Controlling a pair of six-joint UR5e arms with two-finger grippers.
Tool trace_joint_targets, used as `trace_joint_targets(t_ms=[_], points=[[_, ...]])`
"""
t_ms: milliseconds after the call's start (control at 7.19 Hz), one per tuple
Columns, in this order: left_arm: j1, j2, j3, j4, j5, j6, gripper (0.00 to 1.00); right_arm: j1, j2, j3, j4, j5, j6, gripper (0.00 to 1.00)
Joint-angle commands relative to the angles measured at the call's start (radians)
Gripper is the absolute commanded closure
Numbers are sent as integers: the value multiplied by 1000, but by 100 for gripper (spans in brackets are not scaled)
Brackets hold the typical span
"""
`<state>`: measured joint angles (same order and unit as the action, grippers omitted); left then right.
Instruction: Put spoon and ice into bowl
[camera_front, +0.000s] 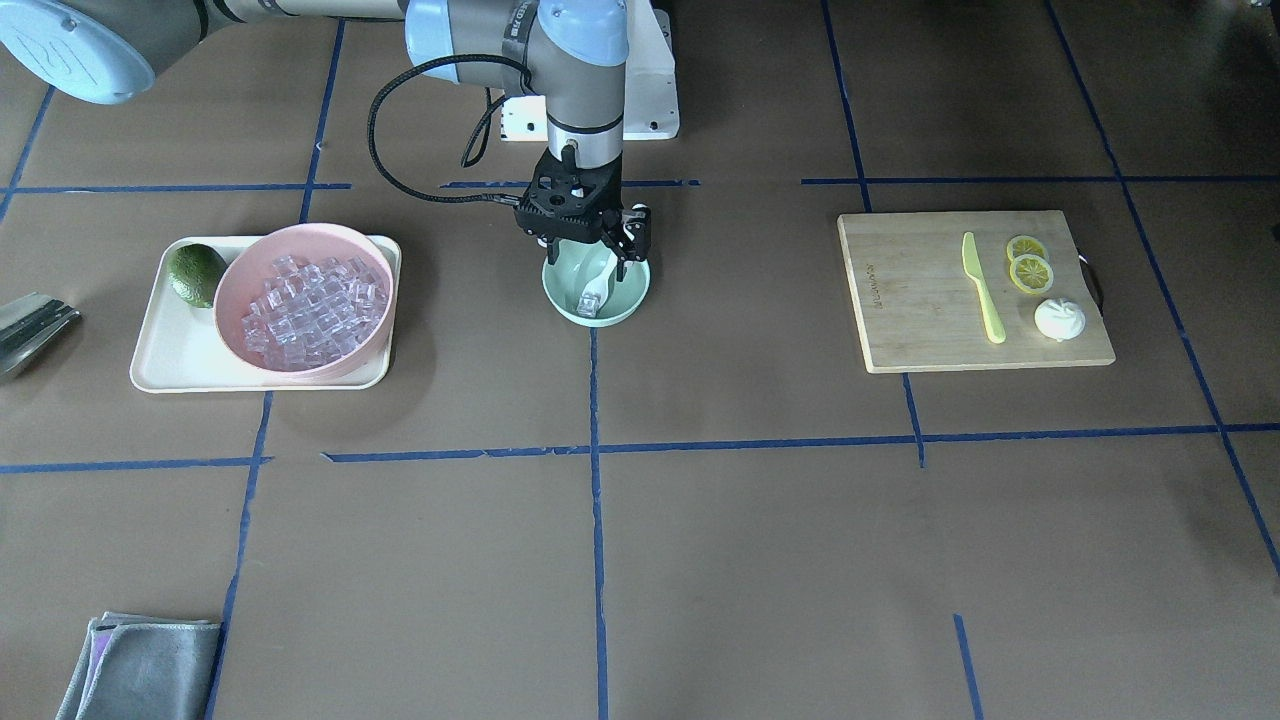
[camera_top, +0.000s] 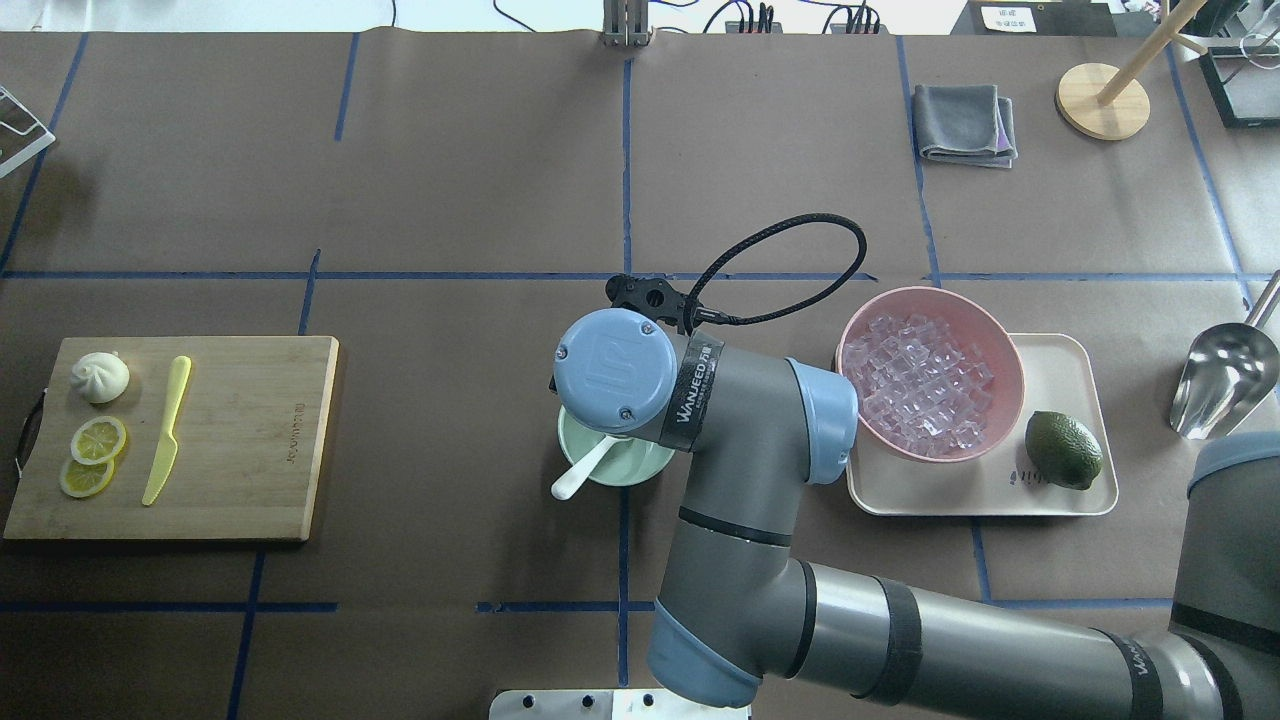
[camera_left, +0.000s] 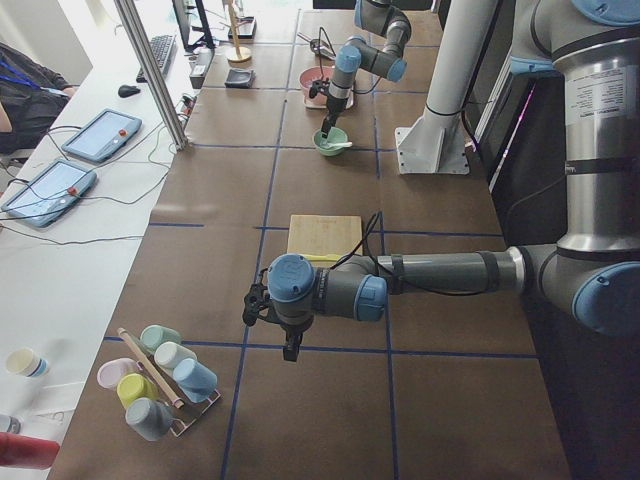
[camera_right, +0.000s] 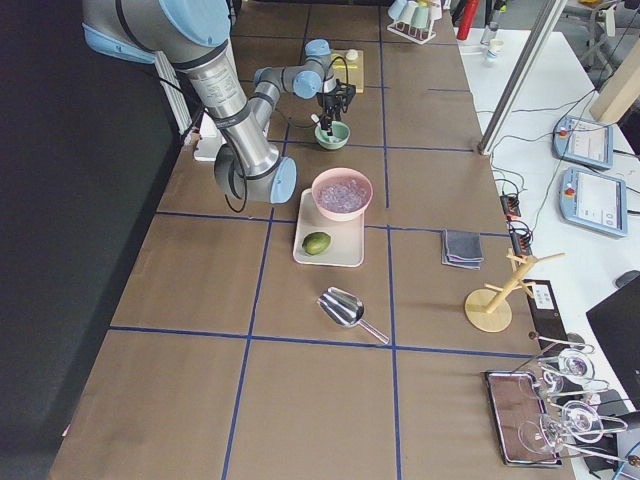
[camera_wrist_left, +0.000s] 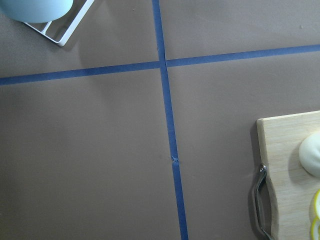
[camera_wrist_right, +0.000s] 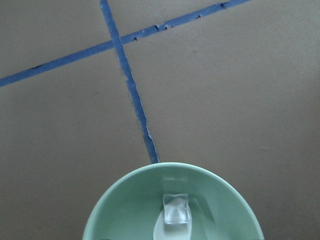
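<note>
Mint-green bowl at table centre, slightly toward robot's edge. Small, round, smooth. White plastic spoon leans inside: scoop down on bowl floor, slim handle poking over rim on robot's side. One clear, glassy ice cube sits on scoop. Right gripper hangs just above bowl, fingers spread wide, gripping nothing. Heap of ice fills pink bowl on tray toward table's right end. Left gripper near left end; finger spread cannot be told.

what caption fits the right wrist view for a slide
One ice cube in the mint-green bowl, blue tape lines crossing the brown table beyond
</note>
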<state>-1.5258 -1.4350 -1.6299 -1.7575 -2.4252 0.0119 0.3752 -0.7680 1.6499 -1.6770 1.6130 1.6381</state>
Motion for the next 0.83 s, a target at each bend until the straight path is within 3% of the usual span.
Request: trace_joint_targets(t_ms=[0, 278, 695], points=[[1, -1, -4, 3, 0, -1, 0, 59, 0, 13, -7, 39, -72, 1], [3, -1, -7, 18, 5, -1, 0, 205, -54, 24, -3, 204, -295, 1], [13, -24, -24, 192, 6, 107, 0, 388, -134, 48, -3, 362, -568, 1]])
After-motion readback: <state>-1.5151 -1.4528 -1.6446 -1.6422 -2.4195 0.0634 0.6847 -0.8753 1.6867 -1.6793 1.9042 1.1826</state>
